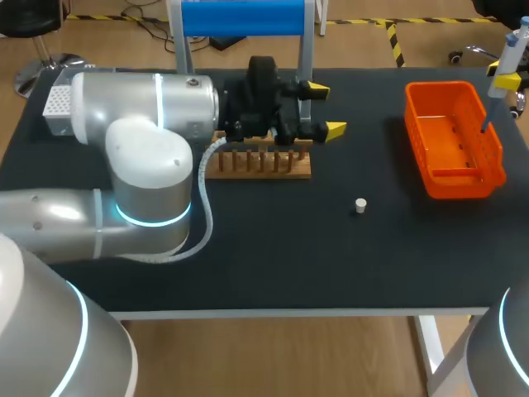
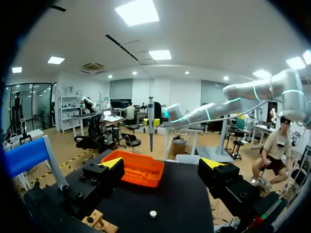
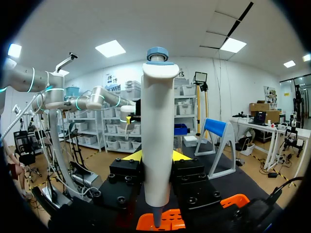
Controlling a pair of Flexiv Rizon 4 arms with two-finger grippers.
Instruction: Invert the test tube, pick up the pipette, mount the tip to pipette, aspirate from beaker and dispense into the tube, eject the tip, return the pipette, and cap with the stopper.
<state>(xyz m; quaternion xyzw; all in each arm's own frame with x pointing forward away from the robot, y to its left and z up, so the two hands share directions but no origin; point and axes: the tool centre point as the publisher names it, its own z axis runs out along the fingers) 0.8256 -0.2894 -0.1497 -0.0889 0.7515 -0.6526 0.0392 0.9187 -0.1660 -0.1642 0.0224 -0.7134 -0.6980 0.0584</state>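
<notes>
Fingers of the right gripper are clamped on a white pipette, held upright above the orange basket. The left gripper is spread wide, holding nothing, above the wooden rack. A small white stopper is seen on the black tabletop between rack and basket.

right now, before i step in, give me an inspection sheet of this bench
surface: black table.
job's things: pipette held above the orange basket; white stopper loose on the table; wooden rack; white tip box at the far left corner; test tube and beaker not visible.
clutter: blue-topped stand at the far edge.
grippers: left gripper open, empty, above the rack; right gripper shut on the pipette.
cables: white ribbed hose along the left arm.
surroundings: nothing seen touching the table.
</notes>
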